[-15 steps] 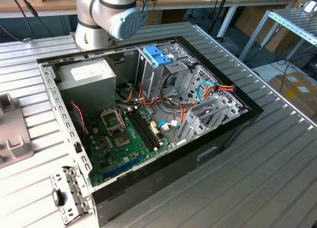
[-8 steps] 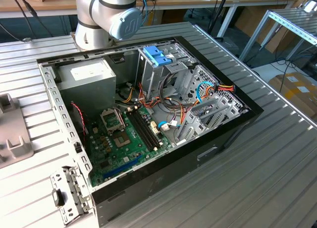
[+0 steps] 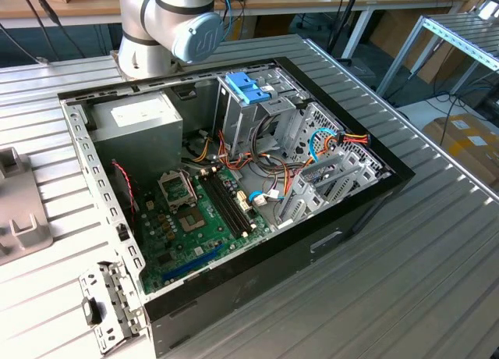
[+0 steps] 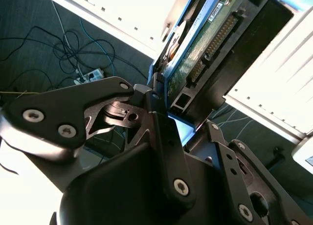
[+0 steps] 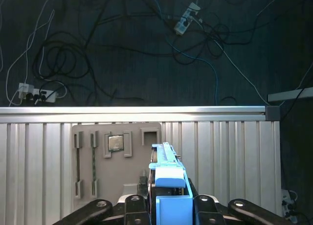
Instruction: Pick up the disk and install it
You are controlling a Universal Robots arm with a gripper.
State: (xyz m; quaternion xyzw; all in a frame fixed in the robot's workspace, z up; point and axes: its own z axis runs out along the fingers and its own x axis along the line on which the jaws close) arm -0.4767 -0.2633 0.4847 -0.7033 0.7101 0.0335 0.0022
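My gripper (image 5: 168,201) is shut on the disk (image 5: 166,171), which stands edge-on between the black fingers (image 5: 145,188) with its light-blue rail facing the camera. In the second wrist view the disk (image 4: 205,44) shows its green circuit board and connector end, clamped at the gripper (image 4: 164,110). It is held in the air above a ribbed metal table (image 5: 220,156). In the exterior view the open computer case (image 3: 234,179) lies on the table, with a metal drive cage (image 3: 257,113) topped by a blue tab piece (image 3: 248,86).
A grey parts tray (image 5: 117,151) lies on the table below the disk, also at the exterior view's left (image 3: 19,211). Inside the case are a power-supply box (image 3: 144,121), a motherboard (image 3: 195,218) and loose cables (image 3: 327,140). The arm's base (image 3: 168,23) stands behind the case.
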